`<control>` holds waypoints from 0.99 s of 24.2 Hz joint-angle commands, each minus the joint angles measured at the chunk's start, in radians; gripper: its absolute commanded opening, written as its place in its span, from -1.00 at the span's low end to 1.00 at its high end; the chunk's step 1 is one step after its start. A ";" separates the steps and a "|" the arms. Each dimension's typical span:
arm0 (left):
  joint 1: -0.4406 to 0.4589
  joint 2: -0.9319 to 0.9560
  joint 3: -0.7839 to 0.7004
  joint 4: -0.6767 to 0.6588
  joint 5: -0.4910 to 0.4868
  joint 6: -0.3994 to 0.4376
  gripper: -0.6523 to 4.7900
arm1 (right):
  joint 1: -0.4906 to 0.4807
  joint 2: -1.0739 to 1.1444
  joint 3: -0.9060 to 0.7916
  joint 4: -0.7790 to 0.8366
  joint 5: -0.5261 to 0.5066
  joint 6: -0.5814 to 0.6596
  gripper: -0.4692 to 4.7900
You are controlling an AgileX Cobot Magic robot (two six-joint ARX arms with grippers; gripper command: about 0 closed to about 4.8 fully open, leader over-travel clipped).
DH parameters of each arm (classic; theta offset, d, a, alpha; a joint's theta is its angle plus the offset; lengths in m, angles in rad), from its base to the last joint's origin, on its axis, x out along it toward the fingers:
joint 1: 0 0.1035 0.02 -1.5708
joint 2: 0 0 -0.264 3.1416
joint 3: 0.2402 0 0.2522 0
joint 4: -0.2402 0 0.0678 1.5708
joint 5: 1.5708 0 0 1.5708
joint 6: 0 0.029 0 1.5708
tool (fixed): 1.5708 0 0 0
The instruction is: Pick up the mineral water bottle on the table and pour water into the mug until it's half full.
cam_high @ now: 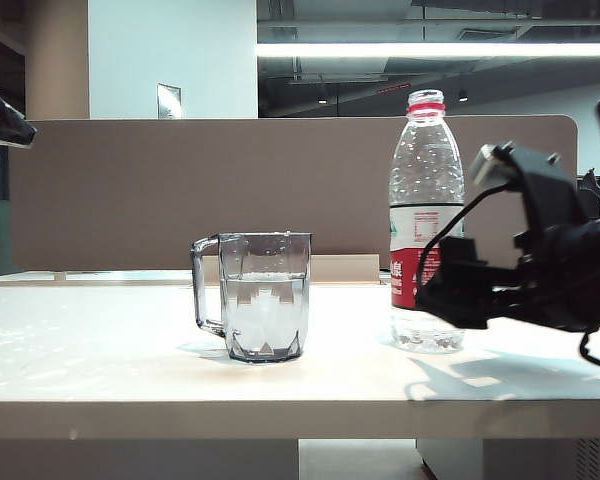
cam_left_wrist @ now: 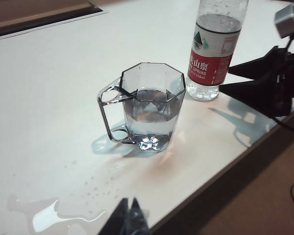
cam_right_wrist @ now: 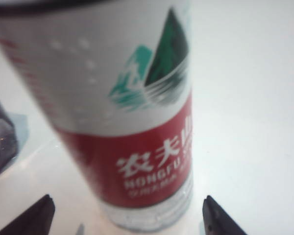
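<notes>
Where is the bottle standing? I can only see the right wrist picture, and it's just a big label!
Observer: The mineral water bottle stands upright on the table, to the right of the mug in the exterior view, with a gap between them.
Operator: Is there water in the mug?
Observer: Yes, the water comes a bit over halfway up.
Operator: Is my gripper grabbing the bottle?
Observer: No. The right gripper is open beside the bottle's base, its tips apart from it.
Operator: Where's the other gripper?
Observer: The left gripper hangs near the table's front edge, by a small spill; its tips look together.
</notes>
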 commanded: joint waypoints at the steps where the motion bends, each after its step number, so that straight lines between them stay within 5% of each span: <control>1: 0.000 0.000 0.003 0.010 0.000 -0.003 -0.76 | 0.002 -0.061 -0.047 0.030 -0.002 -0.008 0.73; 6: 0.000 -0.001 0.003 0.010 0.000 -0.003 -0.76 | 0.002 -0.179 -0.147 0.030 -0.002 -0.007 0.54; 14: 0.000 -0.001 0.003 0.010 0.000 -0.003 -0.76 | 0.002 -0.332 -0.252 0.029 -0.007 -0.005 -0.56; 19: 0.000 0.000 0.003 0.010 0.000 -0.003 -0.76 | 0.002 -0.377 -0.265 -0.005 -0.056 0.018 -0.80; 24: 0.000 0.000 0.003 0.010 0.000 -0.003 -0.76 | 0.002 -0.381 -0.265 -0.048 -0.073 0.042 -0.83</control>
